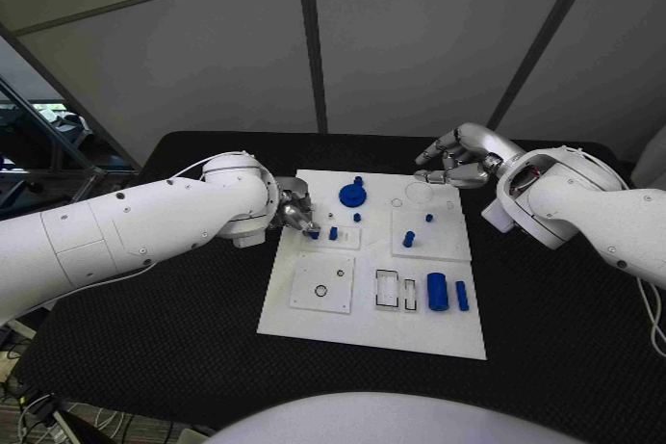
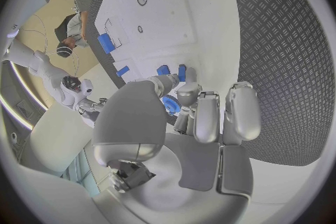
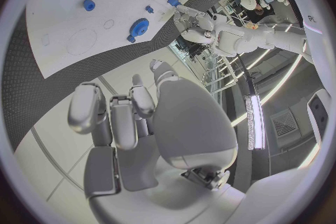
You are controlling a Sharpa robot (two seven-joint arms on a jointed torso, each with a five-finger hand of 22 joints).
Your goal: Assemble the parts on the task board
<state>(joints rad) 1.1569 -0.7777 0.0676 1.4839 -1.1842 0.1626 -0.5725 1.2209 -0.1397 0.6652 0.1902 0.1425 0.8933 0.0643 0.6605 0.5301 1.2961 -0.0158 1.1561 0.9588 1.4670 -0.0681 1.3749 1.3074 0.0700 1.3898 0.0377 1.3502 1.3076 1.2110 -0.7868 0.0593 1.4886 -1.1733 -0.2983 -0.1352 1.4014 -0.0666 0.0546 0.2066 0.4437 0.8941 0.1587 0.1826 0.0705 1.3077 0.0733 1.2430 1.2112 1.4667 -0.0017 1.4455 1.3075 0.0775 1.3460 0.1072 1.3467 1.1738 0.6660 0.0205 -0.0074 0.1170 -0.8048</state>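
The white task board (image 1: pixel 374 319) lies mid-table. My left hand (image 1: pixel 294 213) sits low over its left edge, fingers curled, with a small blue part (image 1: pixel 315 235) pinched at the fingertips (image 2: pixel 187 89) over a small oblong plate. Close beside it stands a blue peg (image 1: pixel 333 234). The pinched part (image 2: pixel 182 71) pokes out just past the fingertips. My right hand (image 1: pixel 458 162) hovers over the board's far right corner, fingers curled in and holding nothing. A blue gear (image 1: pixel 352 194) stands at the board's far edge, also seen as the gear (image 3: pixel 139 27) beyond my right hand (image 3: pixel 133 117).
More blue pieces stand on the board: a peg (image 1: pixel 408 239), a smaller peg (image 1: pixel 429 217), a thick cylinder (image 1: pixel 437 291) and a narrow bar (image 1: pixel 461 295) by two rectangular slots (image 1: pixel 396 292). A square plate with round holes (image 1: pixel 322 286) lies near left. Black table (image 1: pixel 153 338) surrounds the board.
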